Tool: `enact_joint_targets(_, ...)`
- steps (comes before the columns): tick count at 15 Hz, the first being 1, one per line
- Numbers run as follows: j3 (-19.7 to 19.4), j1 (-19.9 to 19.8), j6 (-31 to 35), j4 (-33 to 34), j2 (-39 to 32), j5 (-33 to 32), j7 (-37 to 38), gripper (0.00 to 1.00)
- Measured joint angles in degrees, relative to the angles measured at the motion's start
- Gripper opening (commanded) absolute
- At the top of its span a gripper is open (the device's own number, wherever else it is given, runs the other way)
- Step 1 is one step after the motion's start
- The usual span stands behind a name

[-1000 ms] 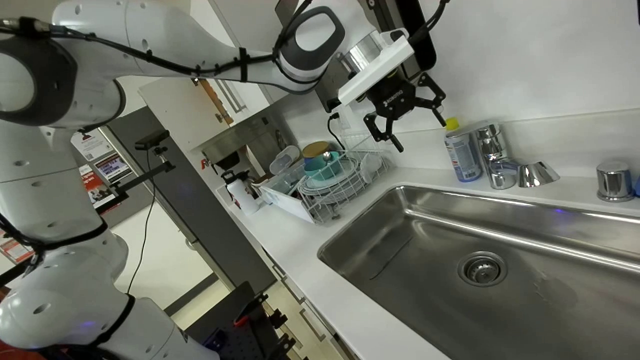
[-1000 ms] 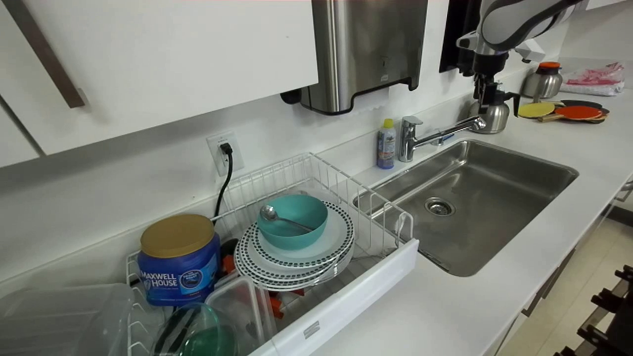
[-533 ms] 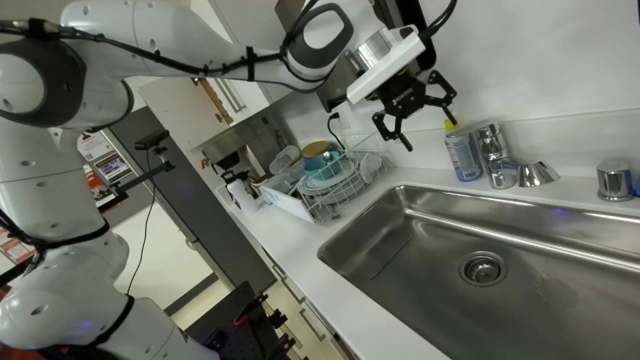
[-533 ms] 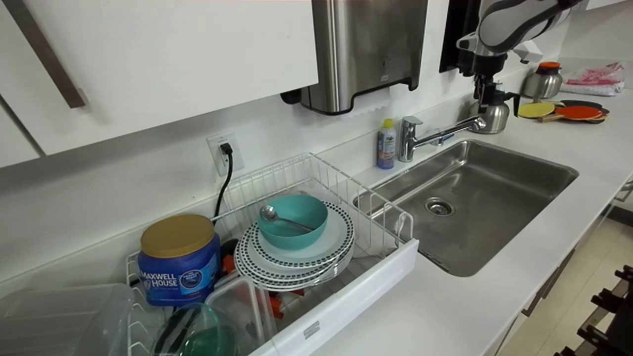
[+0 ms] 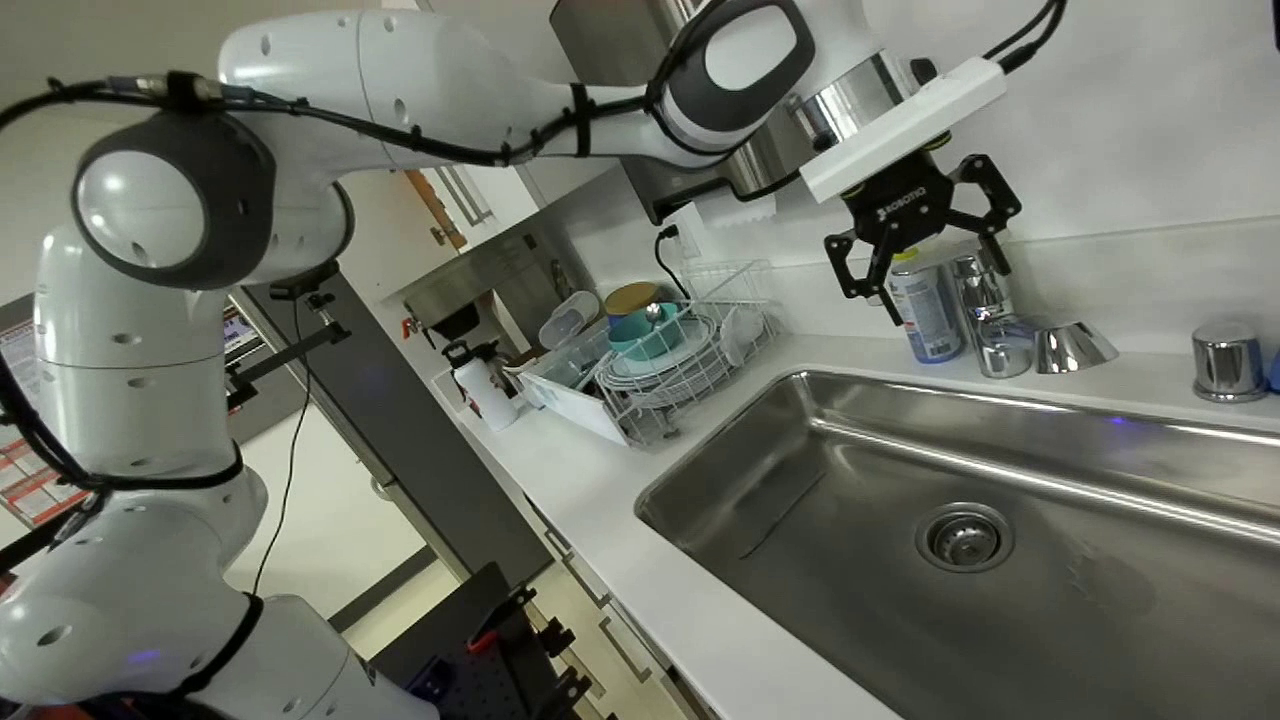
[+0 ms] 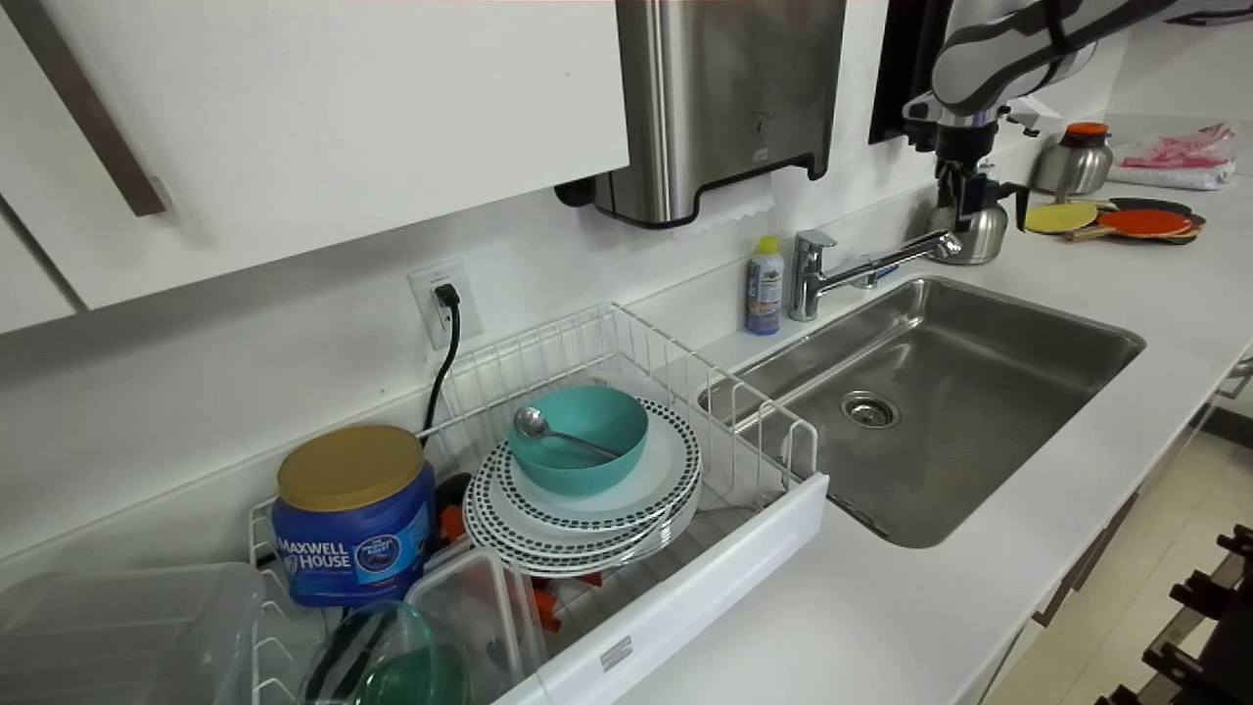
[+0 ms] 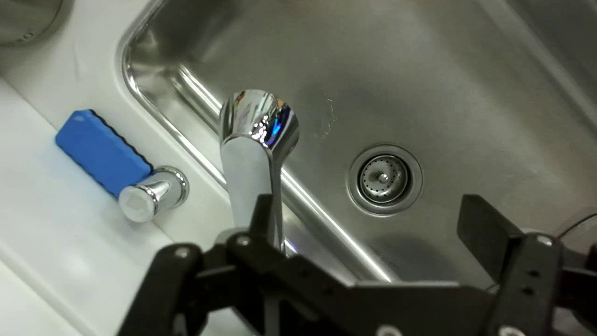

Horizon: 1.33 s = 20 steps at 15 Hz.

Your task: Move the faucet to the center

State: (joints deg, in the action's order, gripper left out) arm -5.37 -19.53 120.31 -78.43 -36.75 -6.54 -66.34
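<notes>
The chrome faucet stands upright on the counter behind the sink in both exterior views. Its long spout reaches along the sink's back side, toward the steel jug. In the wrist view the faucet's spout and flared tip lie left of the drain, and the left finger overlaps the spout. My gripper is open and empty. In that exterior view it hangs in front of the bottle and the faucet's upper part. It also shows above the spout tip in an exterior view. Contact with the faucet cannot be told.
The steel sink lies in front of the faucet. A yellow-capped bottle stands beside its base. A chrome knob and blue block sit on the counter. A dish rack, steel jug and wall dispenser are around.
The arm has moved my gripper sideways to the faucet and slightly down, from beside the bottle to in front of the faucet's top. The gripper stays open. The faucet has not moved.
</notes>
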Motion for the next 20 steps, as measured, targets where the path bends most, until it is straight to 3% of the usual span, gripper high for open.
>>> enact_joint_targets(8,1.2,-1.0,0.0,10.0,-8.5,1.2,-3.0,1.0)
enact_joint_targets(18,-0.3,-1.0,0.9,17.3,-16.0,0.3,0.6,1.0)
enact_joint_targets(19,-0.5,-1.0,0.9,18.0,-16.6,0.0,1.2,0.75)
enact_joint_targets(20,-0.7,-1.0,0.9,18.8,-17.2,-0.2,1.6,0.74)
